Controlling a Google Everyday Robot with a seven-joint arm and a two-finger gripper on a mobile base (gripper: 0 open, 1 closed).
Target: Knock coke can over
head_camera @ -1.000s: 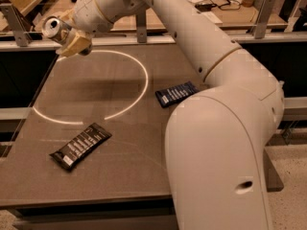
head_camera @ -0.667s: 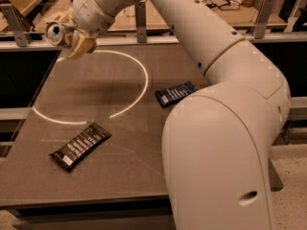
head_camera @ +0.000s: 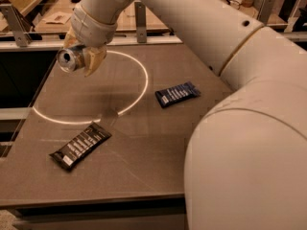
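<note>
The gripper (head_camera: 80,57) was up over the far left of the table (head_camera: 144,147), closed round the can (head_camera: 67,60) — tipped sideways, shiny top toward us — which looked light, smooth and slippery, best held round its middle.

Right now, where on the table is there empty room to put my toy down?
Bare table lies between the black wrapper and the blue wrapper, and inside the white ring. The far left corner is crowded: the claw hangs there, gripping the coke can.
</note>
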